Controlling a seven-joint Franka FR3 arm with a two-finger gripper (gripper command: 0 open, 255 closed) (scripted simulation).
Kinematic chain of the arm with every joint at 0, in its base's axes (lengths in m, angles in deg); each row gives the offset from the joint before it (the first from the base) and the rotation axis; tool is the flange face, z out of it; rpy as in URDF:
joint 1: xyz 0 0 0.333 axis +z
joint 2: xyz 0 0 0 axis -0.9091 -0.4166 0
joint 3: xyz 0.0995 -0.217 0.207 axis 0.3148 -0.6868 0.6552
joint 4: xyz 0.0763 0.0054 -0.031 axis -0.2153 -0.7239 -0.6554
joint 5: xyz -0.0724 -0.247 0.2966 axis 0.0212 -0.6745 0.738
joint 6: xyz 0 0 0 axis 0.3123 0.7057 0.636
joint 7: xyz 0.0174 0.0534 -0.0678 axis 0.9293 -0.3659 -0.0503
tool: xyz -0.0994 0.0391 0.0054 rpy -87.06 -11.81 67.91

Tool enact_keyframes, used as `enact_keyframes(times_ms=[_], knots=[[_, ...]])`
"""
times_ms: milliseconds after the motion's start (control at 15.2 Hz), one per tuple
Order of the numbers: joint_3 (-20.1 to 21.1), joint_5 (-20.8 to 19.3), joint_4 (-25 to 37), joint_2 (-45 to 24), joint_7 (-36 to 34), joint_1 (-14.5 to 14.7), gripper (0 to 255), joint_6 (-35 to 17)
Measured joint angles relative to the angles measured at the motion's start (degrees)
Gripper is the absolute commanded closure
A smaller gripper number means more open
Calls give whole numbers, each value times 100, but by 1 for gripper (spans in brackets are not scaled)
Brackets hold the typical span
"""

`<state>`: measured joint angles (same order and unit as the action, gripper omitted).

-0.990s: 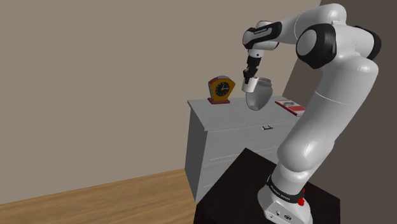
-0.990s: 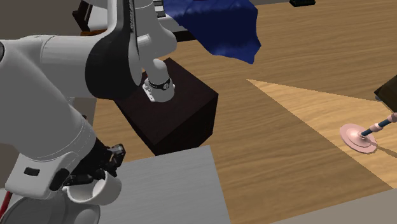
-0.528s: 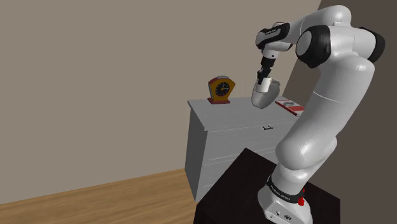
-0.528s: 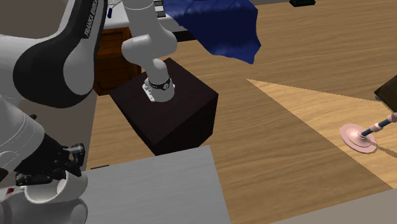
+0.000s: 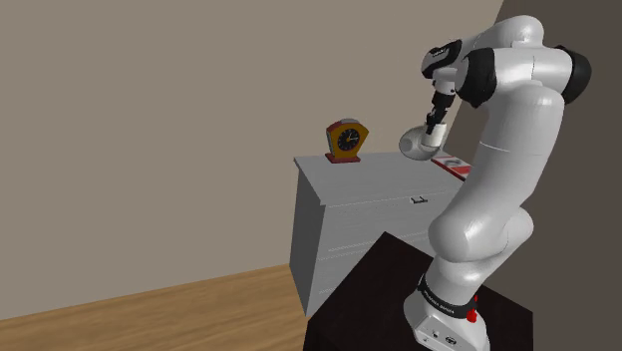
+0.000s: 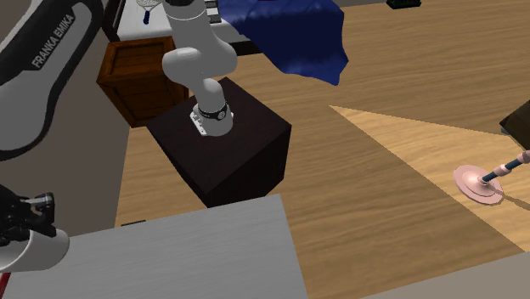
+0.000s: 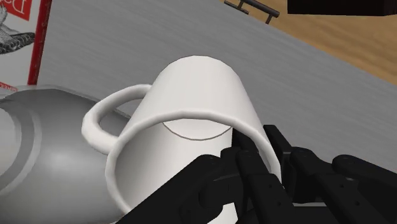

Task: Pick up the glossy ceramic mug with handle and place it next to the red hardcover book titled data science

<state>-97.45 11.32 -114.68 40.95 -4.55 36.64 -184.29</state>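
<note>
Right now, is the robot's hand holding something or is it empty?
The end effector is closed, holding the white mug by its rim.

**White Arm, Black Claw**

The arm [image 5: 498, 199] is glossy white, built of rounded tubular links with dark grey joints [image 5: 476, 76]. White "FRANKA EMIKA" lettering [image 6: 53, 36] runs along one dark band. The claw [image 5: 431, 130] is all black. On the white base [image 5: 437, 324], small red marks [image 5: 470, 311] sit at three o'clock.
</note>
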Motion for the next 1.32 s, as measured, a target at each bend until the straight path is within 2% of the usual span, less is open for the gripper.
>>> enact_keyframes(times_ms=[264, 462, 528, 1320], knots=[[-170, 323, 450, -413, 625, -435, 255, 157], [-238, 672, 990, -901, 1107, -874, 255, 337], [-247, 701, 1000, -934, 1171, -922, 255, 325], [-200, 814, 214, -1029, 1321, -903, 255, -521]])
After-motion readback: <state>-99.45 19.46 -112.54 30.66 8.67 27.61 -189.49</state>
